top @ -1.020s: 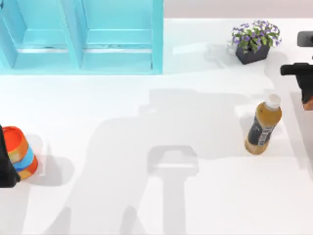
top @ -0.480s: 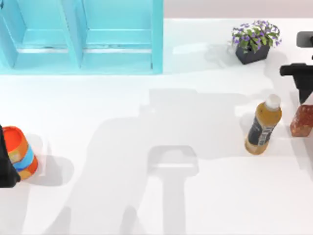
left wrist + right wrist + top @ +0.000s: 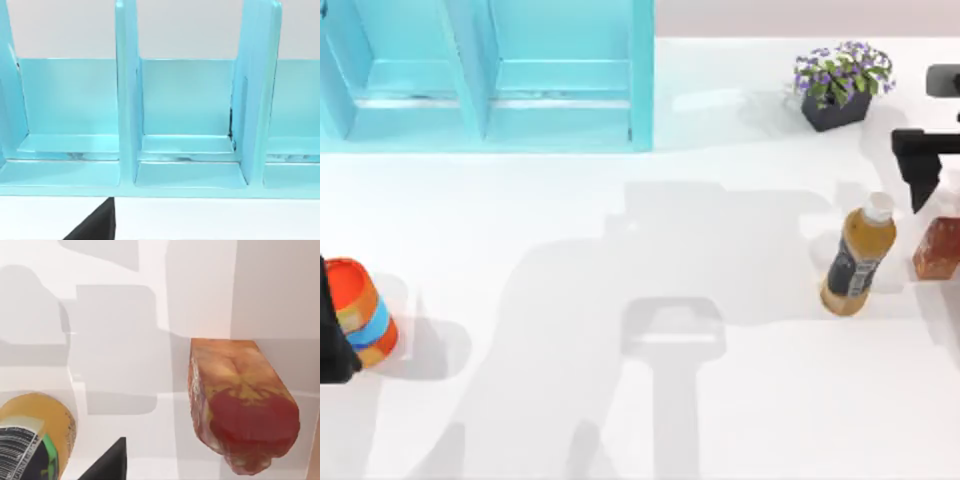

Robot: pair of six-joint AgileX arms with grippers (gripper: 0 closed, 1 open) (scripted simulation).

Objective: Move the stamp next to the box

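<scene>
The stamp (image 3: 938, 247), a small reddish-brown block, stands on the white table at the far right edge, just right of the amber bottle (image 3: 858, 255). My right gripper (image 3: 923, 170) hangs a little behind the stamp, open and apart from it. In the right wrist view the stamp (image 3: 242, 405) lies free on the table, with one black fingertip (image 3: 107, 462) off to the side. The cyan box (image 3: 485, 75) with open compartments sits at the back left, far from the stamp. My left gripper (image 3: 335, 330) is parked at the left edge, facing the box (image 3: 187, 125).
An orange-and-blue striped can (image 3: 362, 312) stands right beside the left gripper. A potted plant with purple flowers (image 3: 840, 80) sits at the back right. The bottle (image 3: 32, 440) stands close to the right gripper. Open tabletop stretches between box and bottle.
The stamp, half hidden under the right gripper a second ago, has come down and forward and now stands free beside the bottle. The right gripper has barely shifted. The left arm has not moved.
</scene>
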